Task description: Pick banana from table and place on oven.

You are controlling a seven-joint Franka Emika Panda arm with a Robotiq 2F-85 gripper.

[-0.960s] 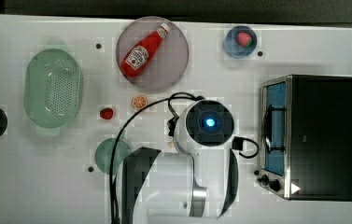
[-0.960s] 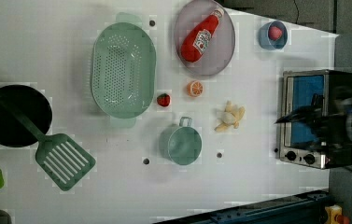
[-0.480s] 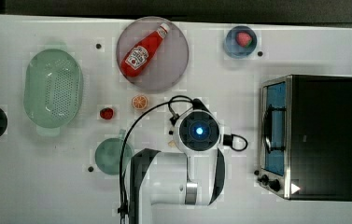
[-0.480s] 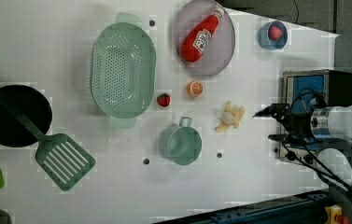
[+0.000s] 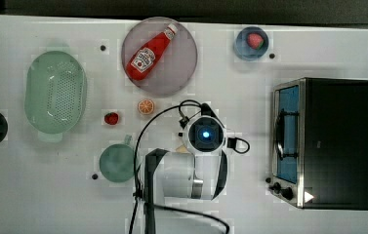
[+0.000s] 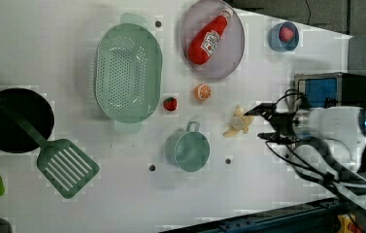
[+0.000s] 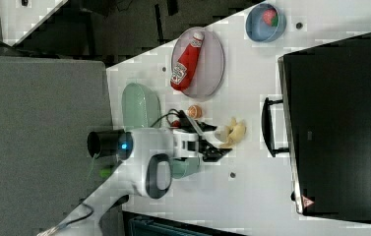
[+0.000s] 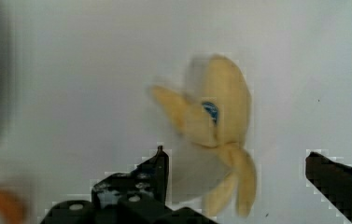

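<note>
The banana (image 6: 239, 124) is pale yellow, partly peeled, and lies on the white table (image 6: 49, 39) between the green mug and the oven (image 6: 336, 87). My gripper (image 6: 260, 124) is open and hovers just at the banana's side toward the left view's right. In the wrist view the banana (image 8: 215, 140) lies between and slightly ahead of my two spread fingers (image 8: 157, 168), untouched. The right view shows the gripper (image 7: 217, 141) open beside the banana (image 7: 233, 132), with the oven (image 7: 340, 123) at the right view's right. In the top view my wrist covers the fruit; the oven (image 5: 337, 141) stands at the top view's right.
A red ketchup bottle (image 5: 150, 51) lies on a grey plate. Near the banana are an orange slice (image 6: 202, 91), a strawberry (image 6: 170, 104) and a green mug (image 6: 188, 148). A green colander (image 6: 128, 73), a black pan (image 6: 15, 119), a spatula (image 6: 66, 167) and a blue bowl (image 6: 282, 36) stand farther off.
My arm has come down and now sits over the banana. The jaws stayed open; the banana has not moved.
</note>
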